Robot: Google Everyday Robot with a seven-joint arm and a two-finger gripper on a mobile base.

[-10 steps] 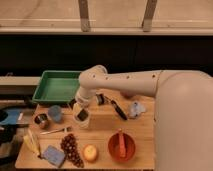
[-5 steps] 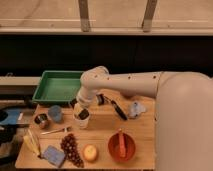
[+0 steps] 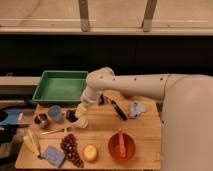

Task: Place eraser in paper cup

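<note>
The paper cup [image 3: 81, 122] is a short white cup standing on the wooden table [image 3: 145, 130], left of centre. My gripper [image 3: 78, 113] hangs at the end of the white arm, right over the cup's upper left rim. A small black block, the eraser [image 3: 71, 116], shows at the gripper's tip between the paper cup and the light-blue cup [image 3: 54, 113]. Whether the eraser is held or rests on the table cannot be made out.
A green tray [image 3: 60, 86] sits at the back left. A small metal cup [image 3: 41, 120] stands left of the blue one. A long black stick [image 3: 119, 109] and a crumpled blue item [image 3: 136, 109] lie to the right. Near the front are grapes [image 3: 71, 148], an orange bowl [image 3: 121, 146], a round fruit [image 3: 90, 152] and a blue sponge [image 3: 52, 155].
The arm and gripper have shifted a little to the right, and the gripper has opened wider. Nothing else on the table has moved.
</note>
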